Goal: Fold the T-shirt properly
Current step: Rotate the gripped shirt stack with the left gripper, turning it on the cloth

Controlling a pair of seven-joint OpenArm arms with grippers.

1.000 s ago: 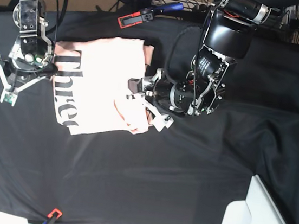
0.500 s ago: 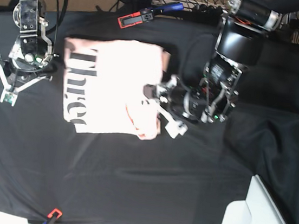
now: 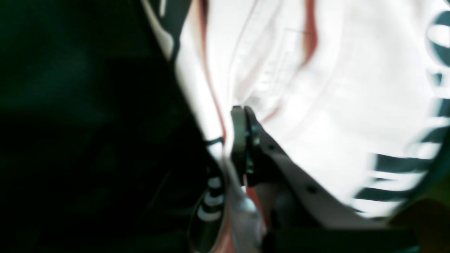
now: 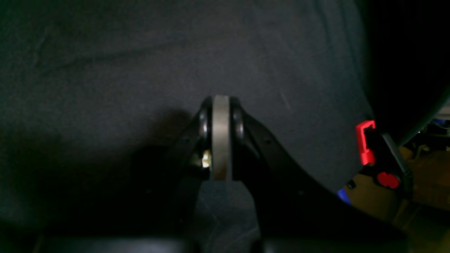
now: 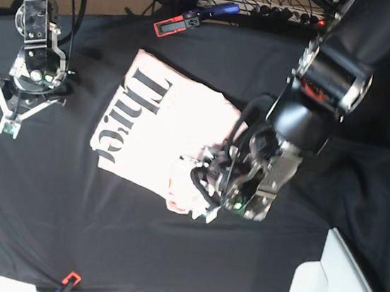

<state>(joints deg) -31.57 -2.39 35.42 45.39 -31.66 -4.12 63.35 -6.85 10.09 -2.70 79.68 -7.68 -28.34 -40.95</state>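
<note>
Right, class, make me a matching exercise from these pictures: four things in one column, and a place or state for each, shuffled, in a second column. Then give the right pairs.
Things:
1. T-shirt
2. left gripper
3. right gripper
4. table cloth

Places or states:
A. shut on nothing, over bare black cloth
B. black, spread under everything
C. lies lettering up, partly folded
D. shut on pink fabric at the shirt's edge

Pairs: 1-C, 2-D, 3-A, 4-B
</note>
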